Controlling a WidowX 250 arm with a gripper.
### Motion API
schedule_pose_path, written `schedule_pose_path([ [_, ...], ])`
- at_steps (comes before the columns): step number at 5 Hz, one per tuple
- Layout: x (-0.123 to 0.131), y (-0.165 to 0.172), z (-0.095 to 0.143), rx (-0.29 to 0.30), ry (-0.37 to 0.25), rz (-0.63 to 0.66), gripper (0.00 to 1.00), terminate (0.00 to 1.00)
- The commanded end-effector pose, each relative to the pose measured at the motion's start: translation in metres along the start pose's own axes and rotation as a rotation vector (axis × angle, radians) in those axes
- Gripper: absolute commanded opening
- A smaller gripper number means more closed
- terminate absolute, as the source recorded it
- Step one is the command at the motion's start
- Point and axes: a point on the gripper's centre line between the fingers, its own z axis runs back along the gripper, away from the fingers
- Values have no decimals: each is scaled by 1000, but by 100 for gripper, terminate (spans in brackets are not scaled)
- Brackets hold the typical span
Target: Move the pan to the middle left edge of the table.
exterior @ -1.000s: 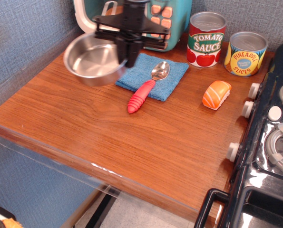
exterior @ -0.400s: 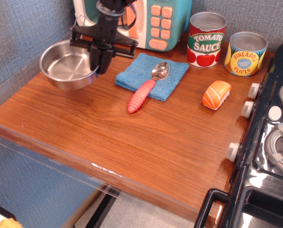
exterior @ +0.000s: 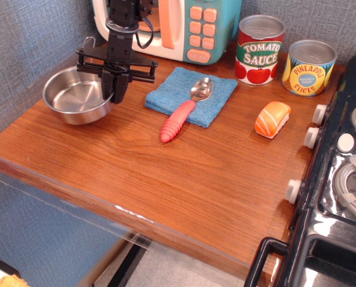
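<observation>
The pan [exterior: 73, 95], a small shiny steel saucepan, is at the middle left of the brown wood-grain table [exterior: 183, 179], close to the left edge and the grey wall. It looks to be resting on or just above the surface. My black gripper [exterior: 115, 94] comes down from above with its fingers closed over the pan's right rim. The pan's wire loop handle [exterior: 88, 43] shows behind the gripper's crossbar.
A blue cloth [exterior: 216, 89] with a red-handled spoon [exterior: 180, 116] lies just right of the gripper. A toy microwave [exterior: 183, 27], a tomato sauce can [exterior: 259, 51] and a pineapple can [exterior: 309, 67] stand at the back. A toy sushi [exterior: 272, 119] and a black stove [exterior: 339, 179] are at the right.
The gripper has carried the pan left and down, from beside the blue cloth to the middle left edge of the table.
</observation>
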Motion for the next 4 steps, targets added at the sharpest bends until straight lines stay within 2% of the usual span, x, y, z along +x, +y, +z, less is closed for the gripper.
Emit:
schedule_pose_path([
  [1, 3, 18, 10, -149, -65, -15, 100, 0],
  [2, 1, 16, 17, -173, -85, -53, 100, 0],
  [4, -23, -8, 86, -282, -295, -294, 100, 0],
])
